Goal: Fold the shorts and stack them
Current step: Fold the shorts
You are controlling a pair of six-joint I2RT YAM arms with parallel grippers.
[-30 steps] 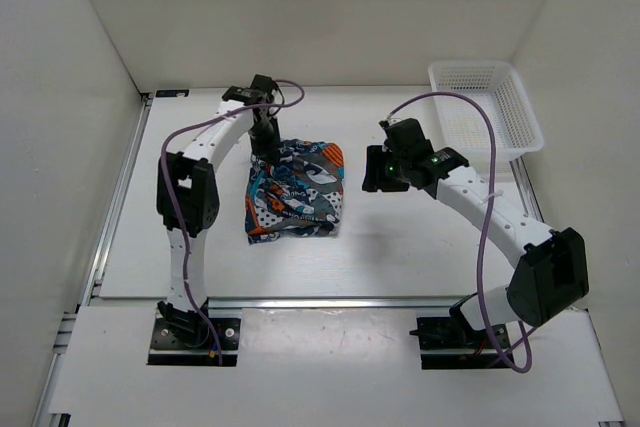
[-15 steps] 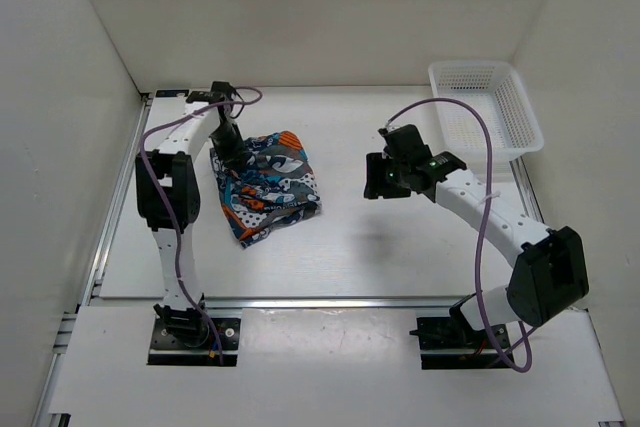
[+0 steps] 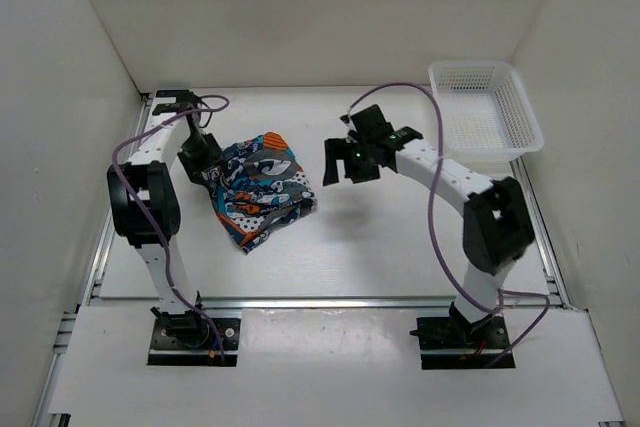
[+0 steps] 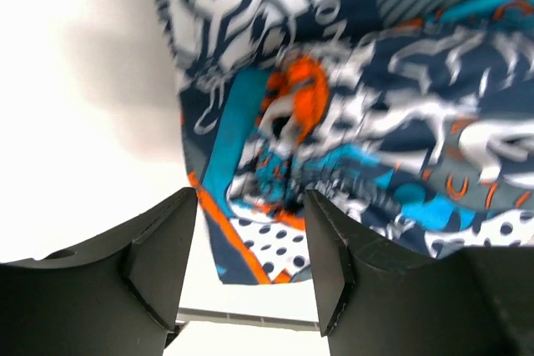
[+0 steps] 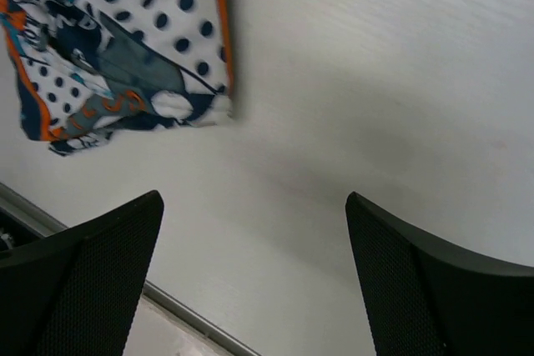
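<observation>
The shorts (image 3: pixel 262 187) lie crumpled in a loose heap on the white table, left of centre, showing their teal, orange, white and navy print. My left gripper (image 3: pixel 200 155) hovers at the heap's back left edge. In the left wrist view the left gripper (image 4: pixel 249 206) stands open, with the shorts (image 4: pixel 334 122) lying beyond the fingertips and nothing clamped. My right gripper (image 3: pixel 335 162) hangs just right of the heap, apart from it. Seen from the right wrist, the right gripper (image 5: pixel 252 206) is wide open over bare table, and the shorts (image 5: pixel 117 47) sit at the upper left.
A white mesh basket (image 3: pixel 485 107) stands at the back right corner. White walls close in the table on three sides. A metal rail (image 3: pixel 320 302) runs along the near edge, in front of both arm bases.
The left arm swung left, dragging the shorts left and turning them, then opened its jaws off the cloth. The right gripper moved left toward the shorts and opened wider.
</observation>
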